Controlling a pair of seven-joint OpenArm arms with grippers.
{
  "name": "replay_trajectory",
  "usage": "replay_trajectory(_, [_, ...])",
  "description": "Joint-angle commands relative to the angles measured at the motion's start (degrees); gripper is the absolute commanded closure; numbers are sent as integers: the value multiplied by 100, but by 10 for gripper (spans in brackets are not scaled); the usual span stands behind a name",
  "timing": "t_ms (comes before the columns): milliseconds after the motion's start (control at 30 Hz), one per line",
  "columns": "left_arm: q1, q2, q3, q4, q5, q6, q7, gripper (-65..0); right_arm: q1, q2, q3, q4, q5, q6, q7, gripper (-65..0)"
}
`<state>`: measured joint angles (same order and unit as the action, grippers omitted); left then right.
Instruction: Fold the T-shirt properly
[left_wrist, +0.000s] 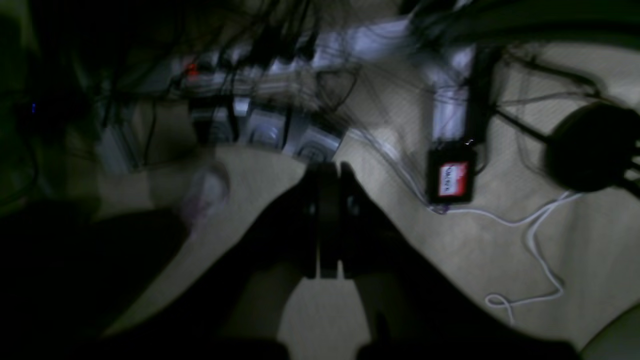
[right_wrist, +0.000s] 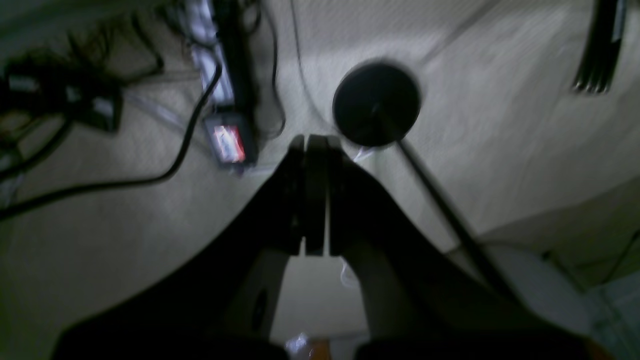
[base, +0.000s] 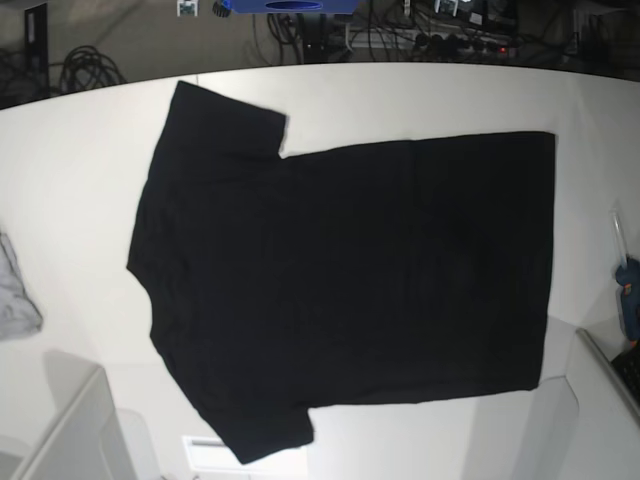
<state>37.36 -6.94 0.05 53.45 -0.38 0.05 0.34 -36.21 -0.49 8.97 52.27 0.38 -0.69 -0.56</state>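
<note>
1. The T-shirt (base: 350, 280) lies spread flat on the white table (base: 90, 180), plain black side up, collar toward the left of the base view.
2. A light grey cloth (base: 15, 295) lies at the table's left edge, well apart from the shirt.
3. The left end effector (left_wrist: 327, 170) is closed and holds nothing.
4. The right end effector (right_wrist: 315, 142) is also closed and empty.

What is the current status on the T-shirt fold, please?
Left hand shut, right hand shut, both empty, off the shirt. T-shirt flat on the table, plain side up, unfolded. Grey cloth at the table edge, apart from the shirt.
</note>
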Motion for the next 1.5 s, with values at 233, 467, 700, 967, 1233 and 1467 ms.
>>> replay_trajectory(233, [1551,-506,-115,1736,-10,25,-1243,0,-1113,-26,30,1801,10,12,-160,0])
replay_trajectory(467, [2325,-919,-827,2809,-1443,25,-1638,0,-1782,-34,39,3665,19,12,-819,0])
replay_trajectory(700, [3213,-1262,-1170,4268,-2173,25,-2412,0,-2019,-544,593,5529,19,20,-1338,0])
replay_trajectory(967, [3081,-1218,-1636,4989,-2261,25,-2429,0,-1439,-579,672,6021,45,29,-1364,0])
replay_trajectory(1233, [2492,-1218,-1821,5015,-2287,25,-2394,0,-876,-201,663,6039,2313,38,-1382,0])
replay_trajectory(1467, [2167,-946,-2304,5024,-2287,25,-1779,0,-384,388,672,5986,3799,38,-2041,-315])
